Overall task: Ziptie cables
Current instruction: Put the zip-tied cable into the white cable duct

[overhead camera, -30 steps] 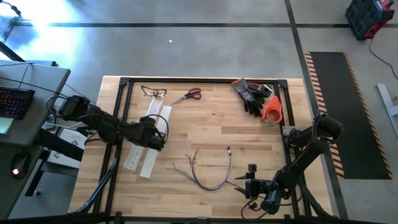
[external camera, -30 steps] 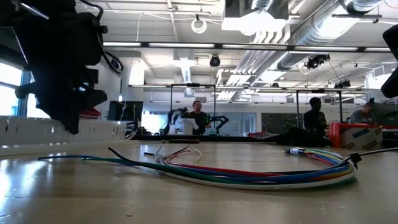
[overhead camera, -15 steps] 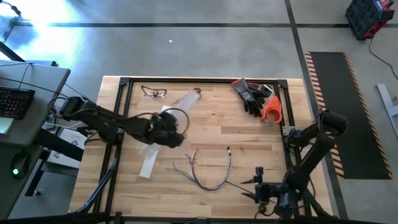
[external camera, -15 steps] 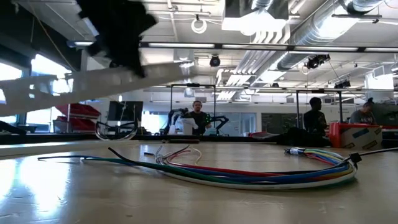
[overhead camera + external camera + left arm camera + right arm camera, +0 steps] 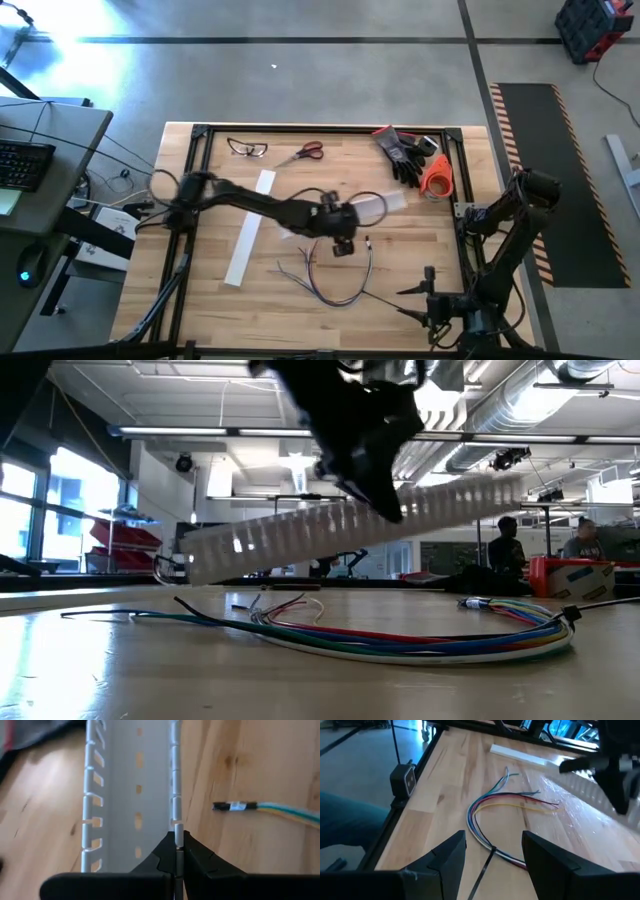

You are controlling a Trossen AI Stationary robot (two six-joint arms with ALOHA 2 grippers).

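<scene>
Table (image 5: 400, 215) was a wood top inside a black frame. Left arm reached from the left edge out over the middle. Left claw (image 5: 340, 222) was clamped tight on one side wall of the white slotted channel (image 5: 368, 207), pinched between the fingertips (image 5: 172, 851) in its wrist view. Channel was held clear of the table, tilted in the low view, one end higher than the other (image 5: 330, 530). Right arm sat at the near right corner. Right claw (image 5: 420, 300) stood partly spread, nothing between the fingers (image 5: 447, 852), aimed along the table at the cables.

A second white strip (image 5: 250, 228) lay flat left of centre, angled toward the near edge. Black gloves (image 5: 405, 155) and an orange tape roll (image 5: 437, 177) sat at the far right corner. Red-handled scissors (image 5: 303, 153) and safety glasses (image 5: 247, 148) lay along the far edge.

The cables (image 5: 335, 275) lay loose on the table near the middle of the near edge, bent in a U, ends fanned toward the centre, just beneath the left claw. Not touched by either claw. One connector end (image 5: 232, 806) lay beside the raised channel.
</scene>
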